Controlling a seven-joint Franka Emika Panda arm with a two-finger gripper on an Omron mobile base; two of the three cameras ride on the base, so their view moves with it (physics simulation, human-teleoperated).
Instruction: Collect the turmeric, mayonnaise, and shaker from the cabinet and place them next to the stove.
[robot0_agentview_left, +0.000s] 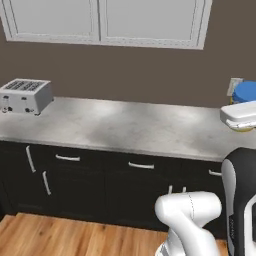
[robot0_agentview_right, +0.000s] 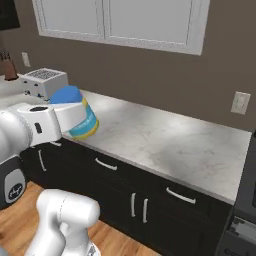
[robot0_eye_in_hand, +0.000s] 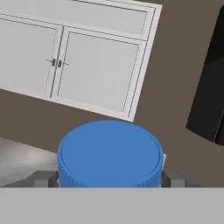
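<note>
My gripper (robot0_eye_in_hand: 109, 179) is shut on the mayonnaise (robot0_eye_in_hand: 109, 153), a stout jar whose blue lid faces the hand camera between the two grey fingertips (robot0_eye_in_hand: 43, 178). From the right base, the mayonnaise (robot0_agentview_right: 82, 116) hangs tilted above the counter's left part, with the gripper (robot0_agentview_right: 74, 119) around its turquoise and yellow body. The left base view has the mayonnaise (robot0_agentview_left: 246, 92) and gripper (robot0_agentview_left: 241, 118) at the right edge. The black cabinet (robot0_eye_in_hand: 210, 87) stands at the right of the hand view. A black stove edge (robot0_agentview_right: 248, 175) ends the counter on the right. Turmeric and shaker are out of view.
A grey marble counter (robot0_agentview_left: 125, 125) runs over black drawers with silver handles (robot0_agentview_right: 105, 165). A silver toaster (robot0_agentview_left: 25, 95) sits at its left end. White-framed cabinet doors (robot0_agentview_left: 105, 20) hang on the brown wall, with a wall outlet (robot0_agentview_right: 240, 102) farther right. Wooden floor lies below.
</note>
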